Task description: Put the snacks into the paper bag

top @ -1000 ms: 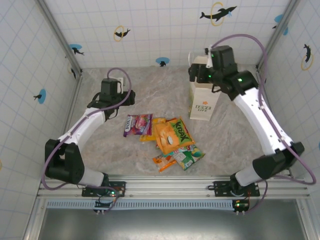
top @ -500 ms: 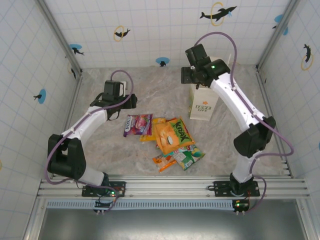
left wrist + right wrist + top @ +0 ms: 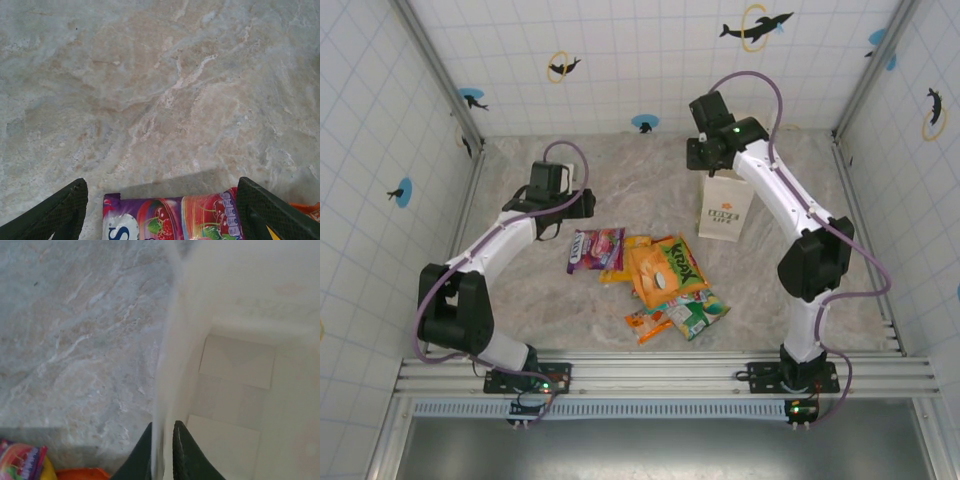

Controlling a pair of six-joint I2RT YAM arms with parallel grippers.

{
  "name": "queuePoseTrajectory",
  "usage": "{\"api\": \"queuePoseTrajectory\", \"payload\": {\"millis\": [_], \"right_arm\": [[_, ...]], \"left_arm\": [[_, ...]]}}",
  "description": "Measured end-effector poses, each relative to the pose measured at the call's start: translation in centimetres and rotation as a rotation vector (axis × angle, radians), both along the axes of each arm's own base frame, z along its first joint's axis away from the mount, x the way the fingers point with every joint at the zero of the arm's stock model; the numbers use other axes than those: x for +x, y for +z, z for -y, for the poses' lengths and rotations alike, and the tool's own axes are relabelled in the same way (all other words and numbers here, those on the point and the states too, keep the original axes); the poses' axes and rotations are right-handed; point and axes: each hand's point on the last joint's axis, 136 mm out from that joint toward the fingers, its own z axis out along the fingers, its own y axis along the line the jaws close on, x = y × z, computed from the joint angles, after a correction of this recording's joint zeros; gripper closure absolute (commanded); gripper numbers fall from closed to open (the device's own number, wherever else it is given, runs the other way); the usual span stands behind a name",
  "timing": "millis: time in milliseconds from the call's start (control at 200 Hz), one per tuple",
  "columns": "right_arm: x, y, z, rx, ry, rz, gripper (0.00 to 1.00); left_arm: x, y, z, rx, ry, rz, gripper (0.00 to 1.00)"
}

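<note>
1. The right gripper is now shut. A second ago it was wide open above the bag.
2. Its two fingers pinch the thin left wall of the bag at the top rim. One finger is inside the bag and one is outside.
3. The right arm has swung over to the bag's left side to do this. The bag stands in about the same spot, at the back right of the table. It may lean a little now.
4. I think the right arm means to shift the bag forward and to the right.
5. The left gripper has hardly moved. It is wide open and holds nothing. It hangs just above the top edge of the purple packet.
6. The snacks lie in a heap in the middle of the table, near the bag but apart from it. None is in the bag; its floor looks bare.
7. So the job has only just begun. The next step is likely for the right gripper to shift the bag.
</note>
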Motion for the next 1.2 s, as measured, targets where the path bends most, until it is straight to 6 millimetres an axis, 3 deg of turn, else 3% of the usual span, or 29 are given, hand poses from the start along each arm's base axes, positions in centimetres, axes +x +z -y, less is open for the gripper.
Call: {"api": "queuePoseTrajectory", "payload": {"millis": [265, 515, 666, 876, 1096, 1201], "right_arm": [[-1.4, 0.8, 1.5, -0.076, 0.02, -0.01, 1.0], [-5.2, 3.1, 3.2, -0.112, 0.052, -0.001, 1.0], [-7.8, 2.4, 4.6, -0.177, 0.057, -0.034, 1.0], [-9.5, 0.5, 5.5, -0.297, 0.062, -0.075, 1.0], [-10.5, -0.1, 6.3, -0.362, 0.057, -0.081, 1.0], [-11.2, -0.4, 6.7, -0.369, 0.061, -0.089, 0.82]], "left_arm": [[0.2, 0.4, 0.2, -0.007, -0.004, 0.011, 0.21], [0.2, 0.4, 0.4, -0.018, -0.013, 0.014, 0.21], [-0.2, -0.2, 0.6, -0.032, -0.024, 0.002, 0.22], [-0.9, -0.8, 1.5, -0.083, -0.049, -0.027, 0.27], [-2.1, -0.1, 3.4, -0.213, -0.106, -0.056, 0.29], [-3.0, 0.5, 4.3, -0.275, -0.145, -0.068, 0.29]]}}
